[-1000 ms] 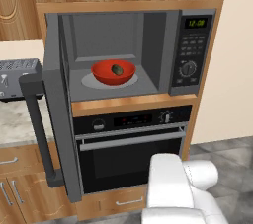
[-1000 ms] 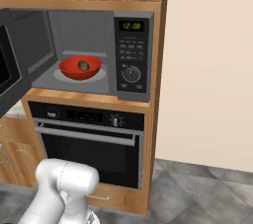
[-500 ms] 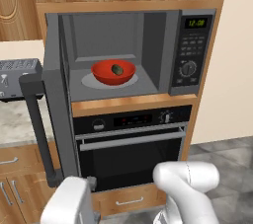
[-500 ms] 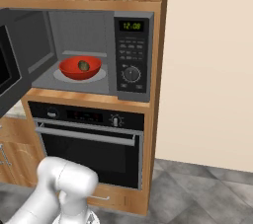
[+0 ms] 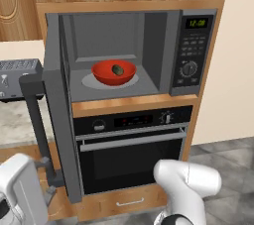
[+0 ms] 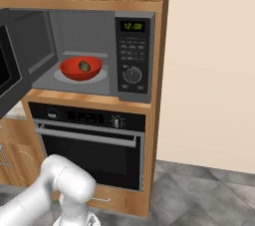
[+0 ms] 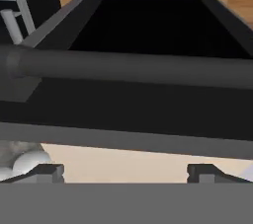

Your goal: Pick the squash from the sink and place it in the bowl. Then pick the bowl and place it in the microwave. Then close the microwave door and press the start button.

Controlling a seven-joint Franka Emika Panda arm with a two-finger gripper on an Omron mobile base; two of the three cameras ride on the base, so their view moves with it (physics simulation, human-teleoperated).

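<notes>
Wooden kitchen wall, microwave door (image 5: 57, 120) ajar, squash (image 5: 118, 70) half-sunk in bowl (image 5: 113, 72), gripper (image 7: 126, 171) spread, empty.

The microwave (image 5: 149, 50) stands open, built into wood cabinetry above a dark oven (image 5: 131, 147). Inside sits the red bowl (image 5: 114, 72) on a pale round plate, and the squash (image 5: 118, 70) lies in it — dark green, roughly in the middle. The microwave door (image 5: 62, 120) is swung out toward the left, its long bar handle (image 5: 39, 125) facing outward. On the right, the control panel (image 5: 192, 50) shows a green clock above a round dial. A grey toaster (image 5: 17, 73) sits on the counter at far left. White arm segments rise at the bottom edge.
</notes>
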